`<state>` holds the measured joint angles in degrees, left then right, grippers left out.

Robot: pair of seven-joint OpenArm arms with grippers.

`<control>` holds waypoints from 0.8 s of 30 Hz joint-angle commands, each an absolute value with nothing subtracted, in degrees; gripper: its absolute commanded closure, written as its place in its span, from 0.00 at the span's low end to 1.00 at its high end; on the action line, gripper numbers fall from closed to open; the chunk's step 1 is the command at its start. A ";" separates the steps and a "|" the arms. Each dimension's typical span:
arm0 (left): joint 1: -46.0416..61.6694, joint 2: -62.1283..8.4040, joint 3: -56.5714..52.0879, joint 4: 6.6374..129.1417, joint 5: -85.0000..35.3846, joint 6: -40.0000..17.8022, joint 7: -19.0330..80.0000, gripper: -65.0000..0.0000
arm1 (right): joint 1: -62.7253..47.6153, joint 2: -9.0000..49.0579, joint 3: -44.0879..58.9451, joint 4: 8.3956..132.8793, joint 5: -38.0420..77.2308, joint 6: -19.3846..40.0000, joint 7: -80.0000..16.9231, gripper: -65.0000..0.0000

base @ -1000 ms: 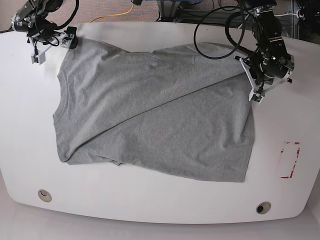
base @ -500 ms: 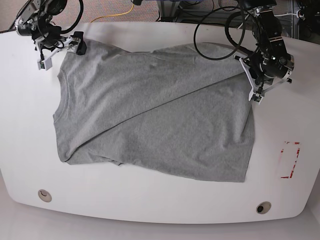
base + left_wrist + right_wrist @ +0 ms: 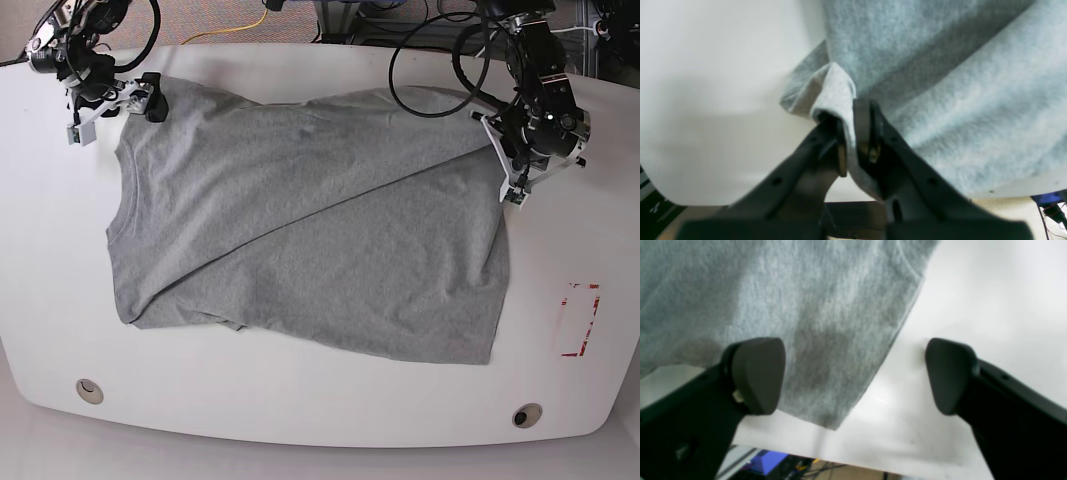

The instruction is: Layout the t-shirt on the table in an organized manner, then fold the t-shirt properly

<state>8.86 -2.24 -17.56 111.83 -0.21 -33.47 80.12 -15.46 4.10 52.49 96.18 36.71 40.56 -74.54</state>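
1. A grey t-shirt (image 3: 310,225) lies spread across the middle of a glossy white table (image 3: 300,410), collar toward nine o'clock and hem toward three o'clock. It is not flat: a long diagonal fold runs from about seven o'clock up to two o'clock, so one layer lies over another.

2. The left gripper (image 3: 508,182), at the shirt's two o'clock edge, is clamped tight on a pinch of t-shirt (image 3: 940,100) fabric. In the left wrist view a small ridge of cloth rises between the closed black fingers (image 3: 863,123). The grip is probably there to pull that folded-over edge outward.

3. The right gripper (image 3: 112,107) is at the shirt's eleven o'clock corner, near the sleeve. Its jaws stand wide apart and grasp nothing. In the right wrist view one finger (image 3: 756,373) hangs over the cloth and the other over bare table (image 3: 990,290), straddling the fabric's edge, as if lining up a grab.

4. A red tape outline (image 3: 580,320) sits at four o'clock, well apart from the shirt. Two round grommets (image 3: 527,414) mark the near edge.

5. Judged from this, laying out is unfinished; folding has not begun.
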 commanded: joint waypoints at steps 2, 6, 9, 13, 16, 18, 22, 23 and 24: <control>8.40 -2.59 -17.63 112.75 -0.13 -33.45 80.00 1.00 | -17.71 3.03 52.26 95.34 38.81 40.00 -79.25 0.00; 8.40 -2.59 -17.63 112.75 -0.13 -33.45 80.00 1.00 | -19.30 2.95 52.26 95.34 40.57 40.00 -79.16 0.00; 8.40 -2.59 -17.63 112.75 -0.13 -33.45 80.00 1.00 | -20.44 2.95 52.18 95.34 40.92 40.00 -79.16 0.00; 8.40 -2.59 -17.63 112.75 -0.13 -33.45 80.00 1.00 | -21.05 3.03 52.09 95.34 40.92 40.00 -79.16 0.00; 8.40 -2.59 -17.63 112.75 -0.13 -33.45 80.00 1.00 | -21.14 3.03 52.09 95.34 40.92 40.00 -79.16 0.00; 8.40 -2.59 -17.63 112.75 -0.13 -33.45 80.00 1.00 | -21.14 3.03 52.09 95.25 40.92 40.00 -79.16 0.00; 8.31 -2.59 -17.63 112.75 -0.13 -33.45 80.00 1.00 | -21.14 2.86 52.09 95.25 40.75 40.00 -79.16 0.00; 8.22 -2.59 -17.63 112.75 -0.13 -33.45 80.00 1.00 | -21.23 2.86 52.18 95.16 40.57 40.00 -79.16 0.00; 8.22 -2.59 -17.63 112.75 -0.13 -33.45 80.00 1.00 | -21.23 2.86 52.18 95.16 40.48 40.00 -79.16 0.00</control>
